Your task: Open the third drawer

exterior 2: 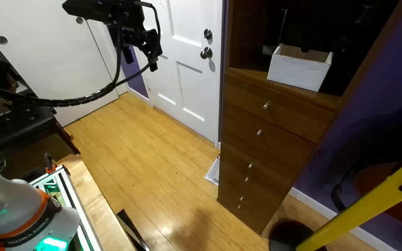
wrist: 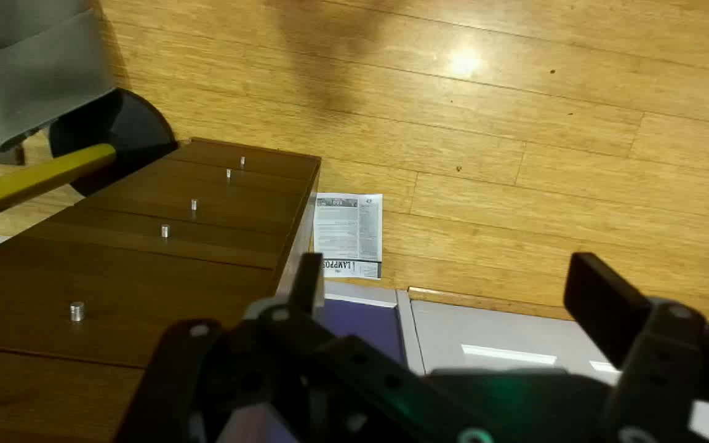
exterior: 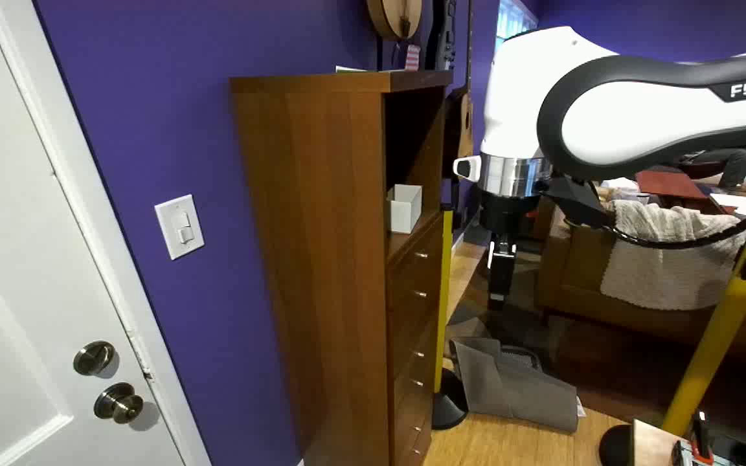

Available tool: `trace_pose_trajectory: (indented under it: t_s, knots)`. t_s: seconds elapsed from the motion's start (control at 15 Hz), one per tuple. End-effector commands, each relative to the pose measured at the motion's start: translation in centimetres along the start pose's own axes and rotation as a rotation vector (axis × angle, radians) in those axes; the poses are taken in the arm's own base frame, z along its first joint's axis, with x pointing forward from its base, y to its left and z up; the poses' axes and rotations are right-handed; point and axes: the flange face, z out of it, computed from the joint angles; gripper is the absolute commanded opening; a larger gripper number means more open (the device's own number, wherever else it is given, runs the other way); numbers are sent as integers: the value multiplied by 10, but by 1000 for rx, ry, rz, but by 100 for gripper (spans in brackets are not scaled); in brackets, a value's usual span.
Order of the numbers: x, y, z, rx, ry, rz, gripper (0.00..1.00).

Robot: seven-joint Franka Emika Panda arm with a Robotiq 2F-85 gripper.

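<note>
Black two-fingered pincer spread; centre on silver cylindrical metal knob of shallow brown wooden third drawer, well beyond pale wooden table edge; pull straight.

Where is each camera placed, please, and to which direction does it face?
In an exterior view: beside the cabinet, facing its side and a sofa beyond; the arm and gripper show.
In an exterior view: from above, toward the cabinet's front and white door; the robot's base and gripper show.
Wrist view: on the wrist, facing down to the floor and the third drawer from the top; the open gripper shows.
Both exterior views share the cabinet, gripper, white door and white box.
</note>
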Motion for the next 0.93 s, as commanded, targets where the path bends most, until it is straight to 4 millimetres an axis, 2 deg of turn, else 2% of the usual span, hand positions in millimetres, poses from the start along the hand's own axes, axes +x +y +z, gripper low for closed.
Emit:
trace_pose_trajectory:
  t_s: [0.0,0.53,0.8,0.87]
  knots:
    - [0,0,0,0,-1,0,100]
    - [0,0,0,0,-1,0,100]
    - [-5,28,30,-14,-61,-3,100]
    - [-9,39,45,-2,-64,-16,100]
